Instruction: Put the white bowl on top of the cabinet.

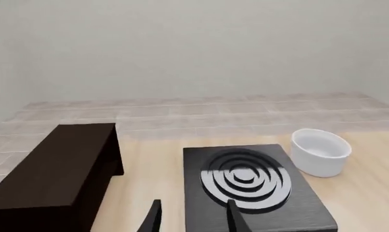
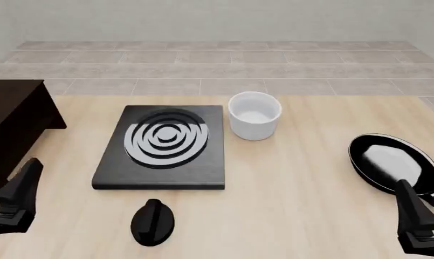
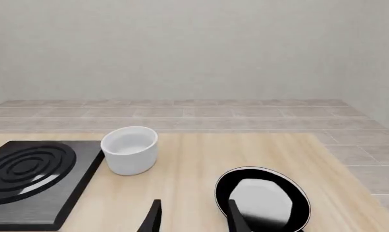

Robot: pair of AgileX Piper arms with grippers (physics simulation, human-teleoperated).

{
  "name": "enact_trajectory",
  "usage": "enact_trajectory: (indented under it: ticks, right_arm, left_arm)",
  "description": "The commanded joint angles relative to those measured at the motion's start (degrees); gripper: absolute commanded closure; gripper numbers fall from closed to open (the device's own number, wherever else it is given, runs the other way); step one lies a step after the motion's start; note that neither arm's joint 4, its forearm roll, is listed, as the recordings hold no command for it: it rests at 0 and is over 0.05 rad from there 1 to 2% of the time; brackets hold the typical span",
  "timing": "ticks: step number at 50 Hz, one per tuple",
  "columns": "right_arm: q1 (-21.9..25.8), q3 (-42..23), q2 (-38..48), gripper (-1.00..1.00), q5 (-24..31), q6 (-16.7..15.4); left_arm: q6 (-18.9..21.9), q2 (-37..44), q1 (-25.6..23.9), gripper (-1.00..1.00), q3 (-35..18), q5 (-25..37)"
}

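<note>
At the desk's [image 2: 303, 205] near edge we saw the left pincer [image 2: 15, 202] by the left corner and the right pincer [image 2: 418, 221] by the right corner, each released, fingers parted around nothing (the wrist views showed the gaps plainly). Between them, close to the near edge, lay a small black knob [image 2: 152, 221]. Just beyond the right pincer sat the black frying pan [image 2: 393, 163], near the right edge. The stove plate [image 2: 163, 147] lay mid-desk, left of centre. The white bowl [image 2: 254, 115] stood upright beside the plate's far right corner, well apart from both pincers and farther in. The cabinet [image 2: 12, 127] occupied the far left edge, its flat top bare.
</note>
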Motion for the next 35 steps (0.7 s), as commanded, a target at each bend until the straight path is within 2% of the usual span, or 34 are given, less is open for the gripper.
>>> enact_trajectory:
  ticks: [1,3,4,9,11,14,17,20,23,27,35]
  right_arm:
    - [0.0,0.0,0.0,-1.0,0.0,0.0]
    - [0.0,0.0,0.0,-1.0,0.0,0.0]
    - [0.0,-0.1,-0.1,-1.0,0.2,0.0]
    - [0.0,-0.1,-0.2,-1.0,0.3,0.0]
    - [0.0,-0.1,-0.2,-1.0,0.3,0.0]
    - [0.0,-0.1,-0.2,-1.0,0.4,0.0]
    - [0.0,-0.1,-0.2,-1.0,0.3,0.0]
    - [0.0,-0.1,-0.2,-1.0,0.3,-0.1]
    - [0.0,-0.1,-0.3,-1.0,0.4,-0.1]
    - [0.0,-0.1,-0.2,-1.0,0.3,-0.1]
    - [0.0,-0.2,-0.2,-1.0,0.3,-0.1]
  left_arm:
    - [1.7,15.4,-2.7,-1.0,-7.0,-6.5]
    - [3.0,18.8,-2.2,-1.0,-8.5,-7.7]
    - [3.1,19.5,-4.0,-1.0,-9.1,-7.9]
    - [5.7,26.1,-6.3,-1.0,-12.1,-9.7]
    - [4.5,27.6,-7.3,-1.0,-13.2,-10.1]
    - [6.0,31.3,-8.3,-1.0,-15.0,-11.2]
    - [5.8,32.9,-9.1,-1.0,-16.9,-11.2]
    - [8.5,37.4,-10.1,-1.0,-21.4,-11.2]
    - [9.2,40.3,-11.1,-1.0,-25.0,-10.4]
    - [7.0,44.7,-13.2,-1.0,-30.8,-8.1]
    - [6.4,53.4,-15.4,-1.0,-38.7,-5.1]
